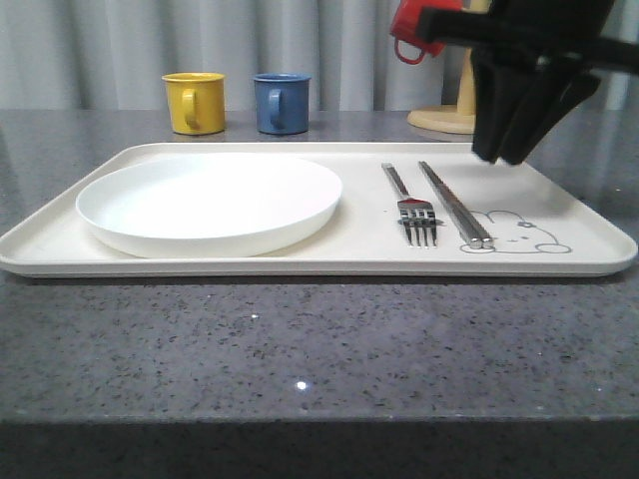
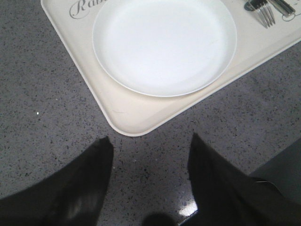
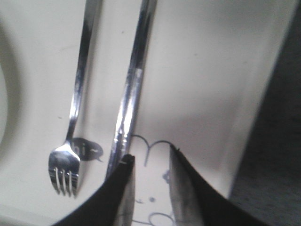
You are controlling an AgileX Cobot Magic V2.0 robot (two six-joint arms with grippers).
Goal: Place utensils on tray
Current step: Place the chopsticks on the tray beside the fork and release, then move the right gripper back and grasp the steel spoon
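The cream tray (image 1: 300, 265) lies across the table with a silver fork (image 1: 417, 212) and a pair of chopsticks (image 1: 454, 205) side by side on its right half, beside the rabbit drawing. My right gripper (image 1: 499, 157) hangs open above the tray's far right part. In the right wrist view its fingertips (image 3: 151, 155) are just right of the chopsticks (image 3: 134, 80) and fork (image 3: 63, 172), over bare tray (image 3: 202, 70), holding nothing. My left gripper (image 2: 149, 137) is open over the grey table, just off a rounded corner of the tray (image 2: 136, 120).
A round white plate (image 1: 210, 205) fills the tray's left half. Behind the tray stand a yellow mug (image 1: 194, 102) and a blue mug (image 1: 282, 103). A red mug (image 1: 411, 38) hangs on a wooden stand (image 1: 444, 120) at the back right.
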